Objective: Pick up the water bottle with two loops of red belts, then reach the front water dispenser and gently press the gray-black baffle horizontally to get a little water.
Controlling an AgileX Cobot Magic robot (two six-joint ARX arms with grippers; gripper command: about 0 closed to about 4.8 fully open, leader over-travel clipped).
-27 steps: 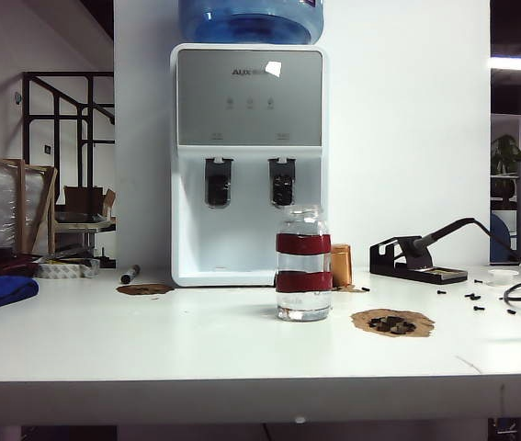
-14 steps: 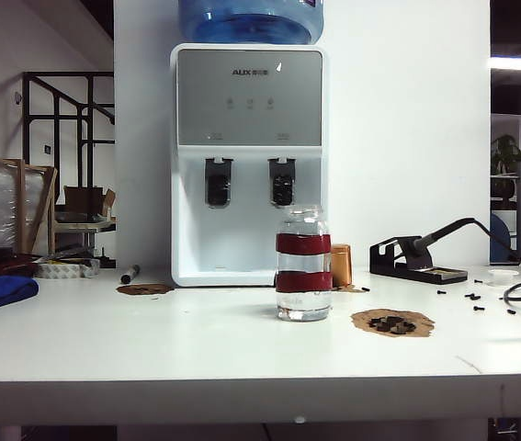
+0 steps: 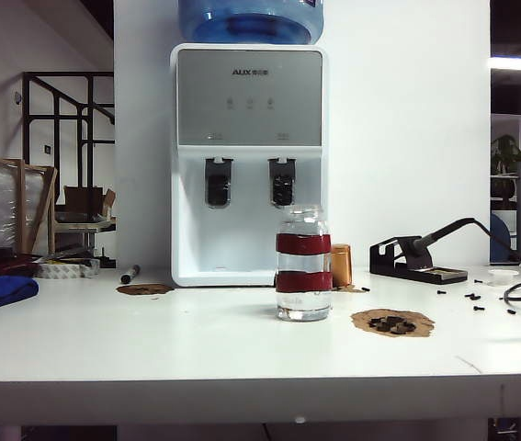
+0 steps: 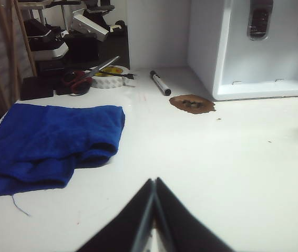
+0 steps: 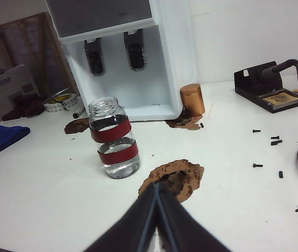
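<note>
Glass water bottle (image 3: 303,264) is standing upright on worktop (image 3: 196,340), before water dispenser (image 3: 249,161). Left pincer (image 4: 153,184) and right pincer (image 5: 157,190) are both sitting closed, gripping nothing, apart from it

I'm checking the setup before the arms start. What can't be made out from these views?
- Both arms: absent from the exterior view; the shut left gripper and shut right gripper show only in their wrist views.
- Water bottle: water level unclear through the glass.
- Water dispenser: panel icons too small; blue jug cut off by the frame edge.
- Gray-black baffle: detail too dark.
</note>
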